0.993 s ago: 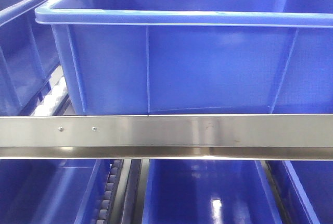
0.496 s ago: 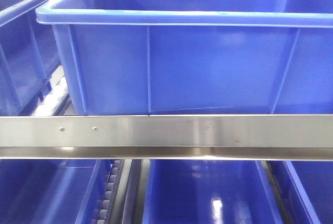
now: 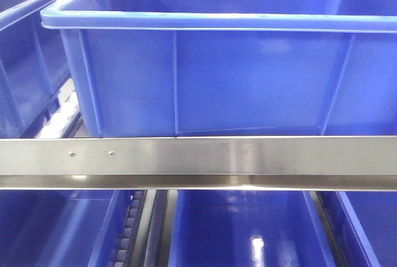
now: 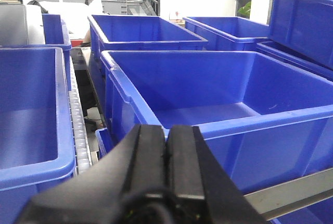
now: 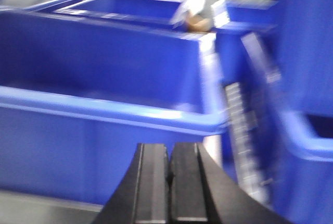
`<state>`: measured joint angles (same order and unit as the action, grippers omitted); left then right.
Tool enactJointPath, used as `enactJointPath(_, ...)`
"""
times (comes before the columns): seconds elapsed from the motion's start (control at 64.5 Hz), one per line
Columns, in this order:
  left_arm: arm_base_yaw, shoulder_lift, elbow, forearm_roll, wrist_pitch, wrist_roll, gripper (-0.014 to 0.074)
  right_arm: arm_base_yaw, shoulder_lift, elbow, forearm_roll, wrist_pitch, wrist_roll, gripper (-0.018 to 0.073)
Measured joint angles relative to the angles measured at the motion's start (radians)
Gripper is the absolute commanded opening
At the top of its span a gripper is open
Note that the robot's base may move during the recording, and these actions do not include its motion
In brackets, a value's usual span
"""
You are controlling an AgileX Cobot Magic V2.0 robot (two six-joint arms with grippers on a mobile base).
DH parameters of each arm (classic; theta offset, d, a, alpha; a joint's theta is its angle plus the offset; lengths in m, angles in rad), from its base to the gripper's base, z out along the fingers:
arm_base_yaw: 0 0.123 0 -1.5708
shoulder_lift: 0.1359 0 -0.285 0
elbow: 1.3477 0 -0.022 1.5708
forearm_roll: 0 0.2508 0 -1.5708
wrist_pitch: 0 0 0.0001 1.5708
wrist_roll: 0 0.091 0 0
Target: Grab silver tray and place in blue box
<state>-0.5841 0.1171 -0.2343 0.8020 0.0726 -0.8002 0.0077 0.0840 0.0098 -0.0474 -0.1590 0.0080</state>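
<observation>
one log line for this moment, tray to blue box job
left gripper shut, empty | right gripper shut, empty | silver tray not in view | blue box empty, on rack behind steel rail

From the front, the blue box (image 3: 205, 74) runs off the right edge, and a steel rail (image 3: 198, 161) hides its base. Its floor cannot be seen from there. The lower crates (image 3: 248, 230) are cut off at the bottom edge. The right wrist view is smeared with blur, so the roller track (image 5: 244, 130) and the pale clutter beyond the box are unreadable. The silver tray shows nowhere.
</observation>
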Motion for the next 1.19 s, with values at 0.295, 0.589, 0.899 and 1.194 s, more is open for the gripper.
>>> enactJointPath(0.295,0.000,0.000,0.000,0.001,0.000,0.000,-0.0063,-0.015,-0.092,0.020,0.053,0.041,-0.008,0.0049)
enactJointPath(0.589,0.000,0.000,0.002,0.001,-0.004,0.000,-0.0063,-0.015,-0.093,0.021,0.054,0.073,-0.008,0.0049)
enactJointPath(0.899,0.000,0.000,0.002,0.001,-0.004,0.000,-0.0063,-0.015,-0.093,0.021,0.054,0.073,-0.008,0.0049)
enactJointPath(1.194,0.000,0.000,0.002,0.002,0.000,0.000,-0.0063,-0.015,-0.093,0.021,0.054,0.073,-0.008,0.0049)
